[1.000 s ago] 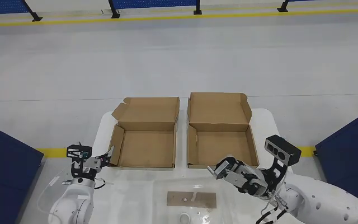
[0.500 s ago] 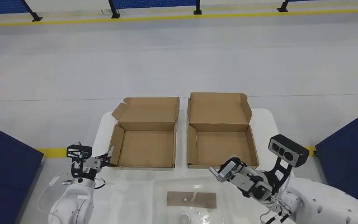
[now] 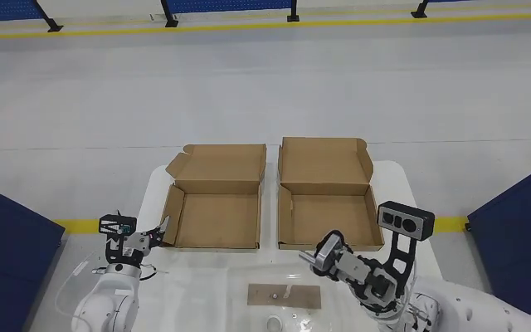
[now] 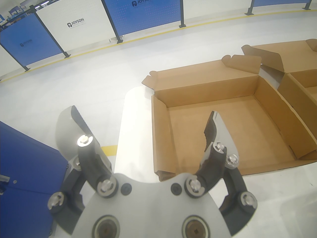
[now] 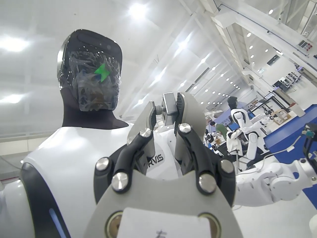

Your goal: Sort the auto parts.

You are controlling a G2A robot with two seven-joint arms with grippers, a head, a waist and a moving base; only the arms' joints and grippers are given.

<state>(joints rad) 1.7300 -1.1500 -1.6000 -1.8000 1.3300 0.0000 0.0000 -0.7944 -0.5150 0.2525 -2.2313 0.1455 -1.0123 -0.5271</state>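
While left gripper (image 4: 144, 114) hangs spread, right gripper (image 5: 166, 104) pinches grey part (image 5: 171, 108), stud pointing across jaws.

We see bright, even light everywhere. In the right wrist view ceiling lamps (image 5: 137, 10) bloom into white glare. At the top view's centre, the boxes (image 3: 217, 220) hold only soft shadows. In the left wrist view the partition panels (image 4: 138, 3) curve with the lens.
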